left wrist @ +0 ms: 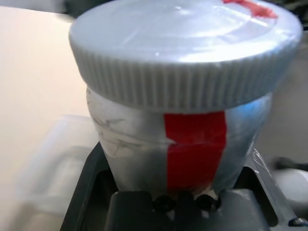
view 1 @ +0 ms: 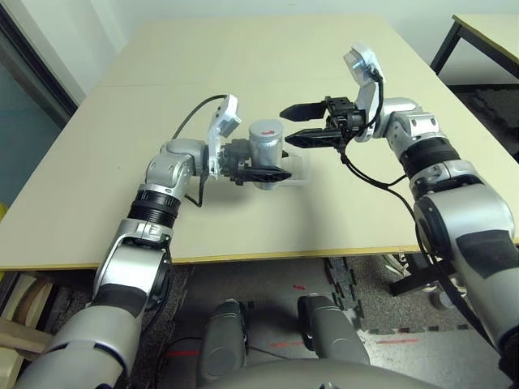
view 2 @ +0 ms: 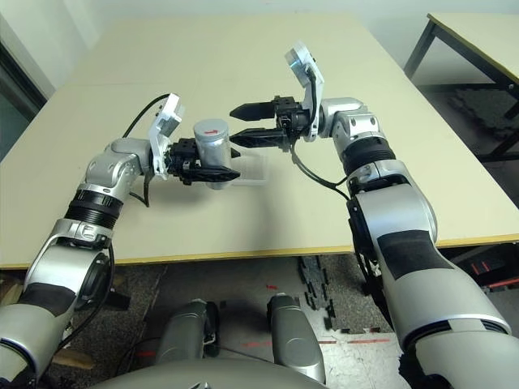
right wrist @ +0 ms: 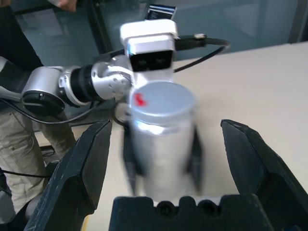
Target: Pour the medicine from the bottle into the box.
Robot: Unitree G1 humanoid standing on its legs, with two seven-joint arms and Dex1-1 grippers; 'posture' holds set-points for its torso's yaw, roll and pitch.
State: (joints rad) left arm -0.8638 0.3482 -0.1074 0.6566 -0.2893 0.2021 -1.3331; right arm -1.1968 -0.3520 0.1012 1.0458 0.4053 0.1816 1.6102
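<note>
We find the left pincer clamped on the bottle, upright and capped, above the clear box on the bench; just to its right, the right pincer stands apart, holding nothing

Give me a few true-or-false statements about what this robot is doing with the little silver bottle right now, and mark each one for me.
1. The left claw is shut on the bottle. True.
2. The bottle's grey ribbed cap is already off. False: it sits on the bottle's top.
3. The right claw is clamped on the cap. False: its fingers are spread open, just beside the bottle and level with its top.
4. The bottle is held upright. True.
5. The clear box lies on the table, right by the bottle. True.
6. The bottle has a blue stripe. False: the stripe is red.
</note>
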